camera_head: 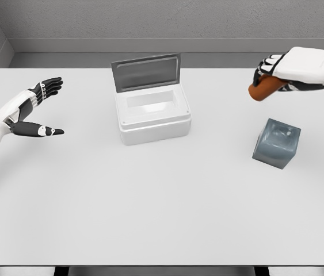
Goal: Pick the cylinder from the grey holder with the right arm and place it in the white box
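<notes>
I have the cylinder (pixel 263 89) out of the grey holder (pixel 277 143); my right hand (pixel 277 72) is curled around it, raised at far right; the open white box (pixel 152 112) sits well left, so carrying and placing remain; left hand (pixel 38 109) rests spread.

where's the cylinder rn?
Head view, upper right: the orange-brown cylinder is held in the right hand, in the air above and behind the grey holder, to the right of the open white box.
</notes>
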{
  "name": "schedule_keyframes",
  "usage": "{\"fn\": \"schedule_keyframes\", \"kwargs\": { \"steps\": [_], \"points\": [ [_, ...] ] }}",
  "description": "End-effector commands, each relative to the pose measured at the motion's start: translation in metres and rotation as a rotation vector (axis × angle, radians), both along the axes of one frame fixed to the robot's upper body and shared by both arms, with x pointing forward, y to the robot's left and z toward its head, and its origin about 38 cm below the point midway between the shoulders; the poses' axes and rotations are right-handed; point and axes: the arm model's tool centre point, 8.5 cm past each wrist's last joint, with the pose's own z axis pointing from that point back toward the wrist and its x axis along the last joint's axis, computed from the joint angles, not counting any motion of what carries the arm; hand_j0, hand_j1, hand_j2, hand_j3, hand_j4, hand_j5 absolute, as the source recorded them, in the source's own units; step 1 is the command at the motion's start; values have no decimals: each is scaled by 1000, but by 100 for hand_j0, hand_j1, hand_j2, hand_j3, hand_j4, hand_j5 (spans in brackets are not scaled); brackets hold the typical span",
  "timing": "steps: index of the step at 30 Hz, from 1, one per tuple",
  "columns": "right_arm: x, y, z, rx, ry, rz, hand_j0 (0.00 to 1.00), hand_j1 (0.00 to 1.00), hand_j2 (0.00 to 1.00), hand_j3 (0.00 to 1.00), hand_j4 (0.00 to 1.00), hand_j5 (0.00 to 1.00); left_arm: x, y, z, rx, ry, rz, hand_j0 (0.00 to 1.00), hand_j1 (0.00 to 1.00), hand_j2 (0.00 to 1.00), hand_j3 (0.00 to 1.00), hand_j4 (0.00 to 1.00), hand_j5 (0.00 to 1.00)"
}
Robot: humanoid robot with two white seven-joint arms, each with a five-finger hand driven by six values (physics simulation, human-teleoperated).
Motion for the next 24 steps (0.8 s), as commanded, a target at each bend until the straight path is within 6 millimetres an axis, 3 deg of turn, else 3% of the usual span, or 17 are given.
{"fn": "schedule_keyframes", "kwargs": {
  "steps": [1, 9, 14, 24],
  "points": [
    [15, 15, -10, 77, 18, -1, 26, 26, 26, 26, 26, 26, 0, 1, 1, -3, 0, 2, 100, 100, 100, 100, 100, 100],
    [34, 70, 0, 121, -28, 80, 26, 26, 26, 26, 26, 26, 0, 1, 1, -4, 0, 3, 100, 100, 100, 100, 100, 100],
    [40, 121, -4, 57, -49, 166, 26, 26, 26, 26, 26, 26, 0, 1, 1, -3, 0, 2, 100, 100, 100, 100, 100, 100],
    [37, 165, -7, 25, -46, 256, 26, 26, 26, 26, 26, 26, 1, 0, 1, -3, -1, 2, 100, 100, 100, 100, 100, 100]
  ]
}}
